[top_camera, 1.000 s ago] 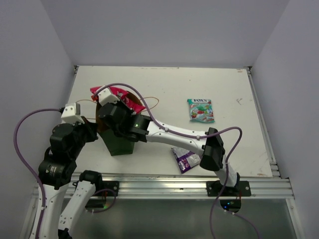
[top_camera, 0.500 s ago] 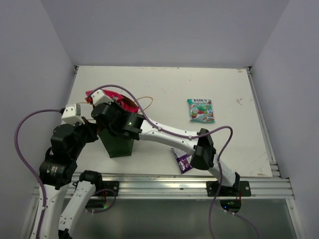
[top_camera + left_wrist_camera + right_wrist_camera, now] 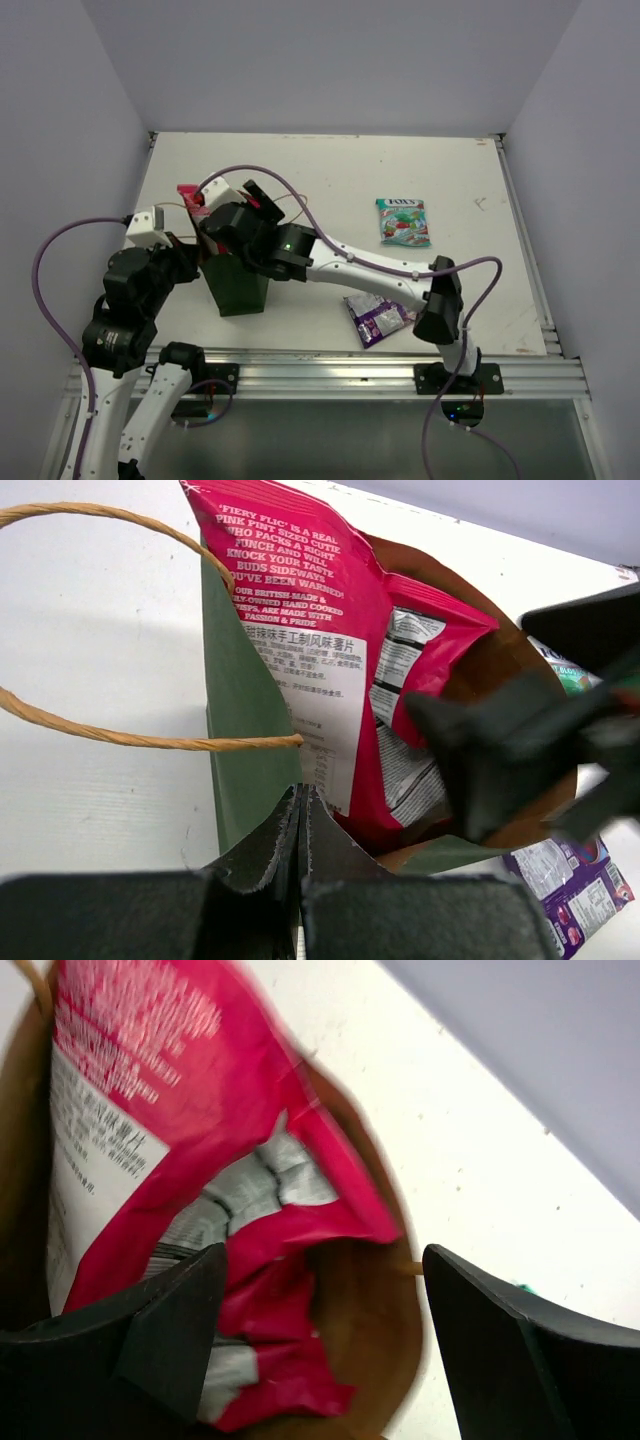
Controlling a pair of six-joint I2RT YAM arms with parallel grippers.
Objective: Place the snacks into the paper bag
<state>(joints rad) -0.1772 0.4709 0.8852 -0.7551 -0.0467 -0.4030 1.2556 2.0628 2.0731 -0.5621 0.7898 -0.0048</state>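
Left gripper (image 3: 300, 802) pinched the paper bag (image 3: 240, 755) rim, fully closed. Right gripper (image 3: 322, 1265) gaped empty over red packet (image 3: 150, 1100) inside.

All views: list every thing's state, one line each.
paper bag: upright, open, rim pinched.
front red packet: in the bag, top sticking out.
rear red packet: in the bag.
purple packet: flat on the table.
teal packet: flat on the table.
left gripper: shut on the paper bag.
right gripper: open over the bag.

Large packets (image 3: 318, 620) in the paper bag (image 3: 238, 292) — to its right, near packet (image 3: 378, 318), then far packet (image 3: 402, 221) behind.
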